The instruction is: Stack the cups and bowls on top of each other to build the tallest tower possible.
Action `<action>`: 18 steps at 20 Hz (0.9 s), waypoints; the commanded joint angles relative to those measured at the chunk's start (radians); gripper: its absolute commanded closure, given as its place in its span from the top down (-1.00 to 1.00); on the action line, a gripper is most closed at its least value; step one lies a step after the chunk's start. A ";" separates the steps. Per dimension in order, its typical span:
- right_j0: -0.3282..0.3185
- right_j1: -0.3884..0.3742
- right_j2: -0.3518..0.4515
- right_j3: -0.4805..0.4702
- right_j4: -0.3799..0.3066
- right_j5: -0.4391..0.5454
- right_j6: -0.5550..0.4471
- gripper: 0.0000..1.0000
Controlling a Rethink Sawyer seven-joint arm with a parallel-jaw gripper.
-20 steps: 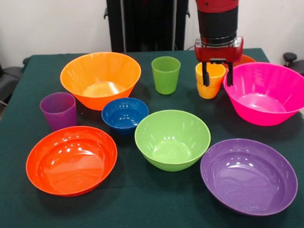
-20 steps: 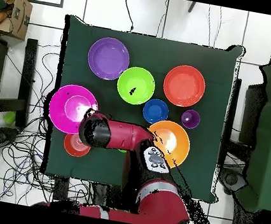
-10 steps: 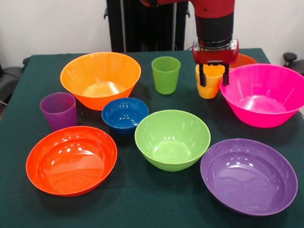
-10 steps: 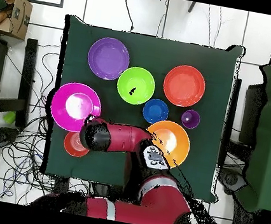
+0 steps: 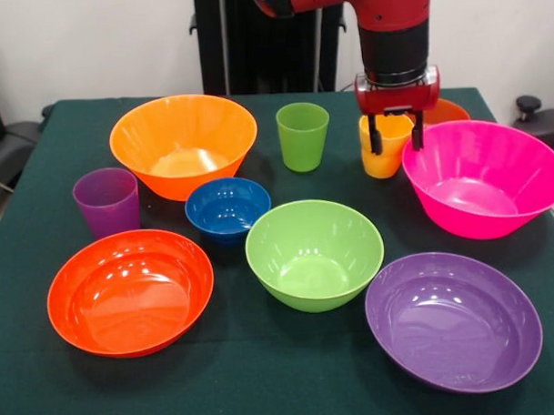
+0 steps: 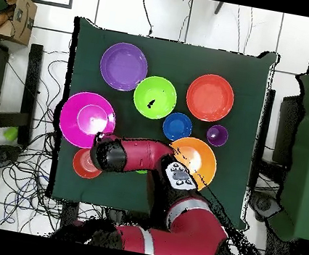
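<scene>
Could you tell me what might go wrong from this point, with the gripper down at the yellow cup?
The gripper hangs open with its jaws in front of the yellow cup, so a slightly off-centre close could tip it. The pink bowl sits close beside that cup; one jaw might nudge its rim. The small red-orange bowl behind could also be bumped.

The bowls, like the purple bowl point(image 5: 453, 321) and the red-orange bowl point(image 5: 130, 291), looked to be smooth, glossy plastic that caught the lights. The green cup point(image 5: 303, 136) had the same sheen. The counter point(image 5: 246, 372) wore a matt dark green cloth. The arm point(image 5: 394, 21) was shiny red.
</scene>
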 commanded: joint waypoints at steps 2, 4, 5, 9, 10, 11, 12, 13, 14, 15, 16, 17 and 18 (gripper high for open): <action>-0.065 0.059 0.195 -0.063 -0.130 0.122 -0.199 1.00; -0.080 0.070 0.212 -0.063 -0.150 0.107 -0.190 1.00; -0.087 0.074 0.223 -0.063 -0.155 0.105 -0.185 1.00; -0.072 0.087 0.201 -0.088 -0.188 0.069 -0.137 1.00; -0.068 0.094 0.191 -0.100 -0.195 0.067 -0.131 1.00; -0.065 0.100 0.181 -0.113 -0.202 0.065 -0.125 1.00; -0.059 0.104 0.166 -0.125 -0.209 0.065 -0.117 1.00; -0.056 0.107 0.160 -0.132 -0.214 0.066 -0.111 1.00; -0.047 0.107 0.144 -0.140 -0.219 0.063 -0.098 1.00; -0.045 0.103 0.139 -0.141 -0.225 0.060 -0.092 1.00; -0.041 0.110 0.132 -0.152 -0.232 0.054 -0.086 1.00; -0.037 0.112 0.125 -0.156 -0.236 0.050 -0.078 1.00; -0.033 0.114 0.118 -0.161 -0.241 0.047 -0.071 1.00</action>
